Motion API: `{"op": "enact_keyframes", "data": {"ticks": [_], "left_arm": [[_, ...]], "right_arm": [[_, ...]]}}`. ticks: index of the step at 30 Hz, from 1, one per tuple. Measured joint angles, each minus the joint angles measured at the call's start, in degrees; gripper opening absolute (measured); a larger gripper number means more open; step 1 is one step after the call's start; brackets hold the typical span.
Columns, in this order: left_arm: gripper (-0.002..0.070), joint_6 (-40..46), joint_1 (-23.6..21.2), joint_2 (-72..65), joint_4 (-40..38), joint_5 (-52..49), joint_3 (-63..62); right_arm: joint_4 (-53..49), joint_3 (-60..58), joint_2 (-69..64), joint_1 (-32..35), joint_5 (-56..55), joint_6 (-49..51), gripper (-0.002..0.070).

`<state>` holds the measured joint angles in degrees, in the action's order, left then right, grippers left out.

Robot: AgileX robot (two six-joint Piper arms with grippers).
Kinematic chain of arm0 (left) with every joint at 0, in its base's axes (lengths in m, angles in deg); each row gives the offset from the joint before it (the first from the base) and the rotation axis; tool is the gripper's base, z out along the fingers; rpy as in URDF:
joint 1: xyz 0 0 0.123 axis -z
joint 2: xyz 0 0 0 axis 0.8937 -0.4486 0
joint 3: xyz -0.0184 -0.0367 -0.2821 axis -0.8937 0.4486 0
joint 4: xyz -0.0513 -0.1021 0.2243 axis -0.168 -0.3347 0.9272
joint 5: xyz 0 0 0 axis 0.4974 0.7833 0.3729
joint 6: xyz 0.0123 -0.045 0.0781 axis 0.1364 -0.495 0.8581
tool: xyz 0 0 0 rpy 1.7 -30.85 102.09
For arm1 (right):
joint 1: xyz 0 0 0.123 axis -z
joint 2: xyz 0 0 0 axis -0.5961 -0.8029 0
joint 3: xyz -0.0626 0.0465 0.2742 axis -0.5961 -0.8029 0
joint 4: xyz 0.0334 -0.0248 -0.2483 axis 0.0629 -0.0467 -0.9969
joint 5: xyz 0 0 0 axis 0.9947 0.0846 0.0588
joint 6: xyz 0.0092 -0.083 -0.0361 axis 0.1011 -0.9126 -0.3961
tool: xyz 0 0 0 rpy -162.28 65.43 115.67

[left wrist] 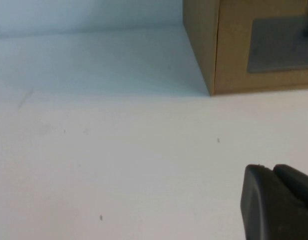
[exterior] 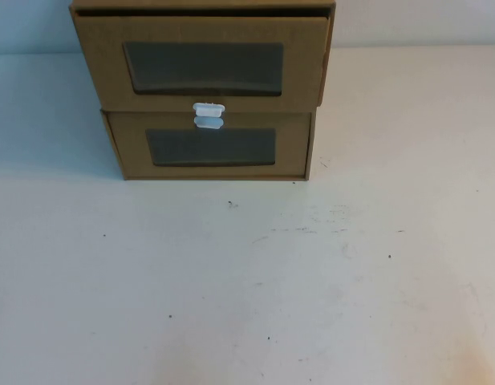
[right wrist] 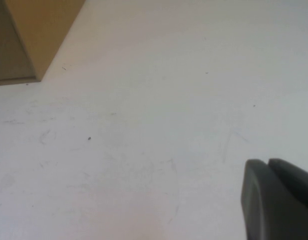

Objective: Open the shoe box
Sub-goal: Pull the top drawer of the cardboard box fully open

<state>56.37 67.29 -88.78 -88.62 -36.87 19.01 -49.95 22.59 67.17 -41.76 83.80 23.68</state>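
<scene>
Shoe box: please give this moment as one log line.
shoe box: untouched | white latch: on front | left gripper: shut, over table near box | right gripper: shut, over table near box

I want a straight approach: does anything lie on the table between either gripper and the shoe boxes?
Nothing visible does. The left gripper and right gripper, both shut, hover over the white table in front of the stacked shoe boxes, outside the high view; only small specks mark the surface.
</scene>
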Motion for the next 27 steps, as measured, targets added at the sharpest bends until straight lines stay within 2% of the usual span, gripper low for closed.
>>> {"op": "enact_keyframes", "data": {"ticks": [5, 13, 16, 22, 27], "left_arm": [[-0.0002, -2.29, 0.00, 0.00, -0.02, 13.16, 0.00], [-0.0002, -10.18, 0.00, 0.00, -0.51, 40.33, 0.00], [-0.0002, -10.58, 0.00, 0.00, -0.51, 44.69, 0.00], [-0.0002, -11.23, 0.00, 0.00, -1.71, 48.71, 0.00], [-0.0002, -20.73, 0.00, 0.00, -6.43, 62.95, -0.40]], "right_arm": [[-0.15, -0.04, 0.00, 0.00, -6.77, 0.00, -0.0013], [-0.33, -0.04, 0.00, 0.00, -35.73, 0.00, -0.0014], [-0.33, -0.04, 0.00, 0.00, -45.07, 0.00, -0.0014], [-0.04, -0.04, 0.00, 0.00, -54.86, 0.00, -0.0013], [3.24, -0.04, 0.00, 0.00, -65.53, 0.09, -0.0013]]}}
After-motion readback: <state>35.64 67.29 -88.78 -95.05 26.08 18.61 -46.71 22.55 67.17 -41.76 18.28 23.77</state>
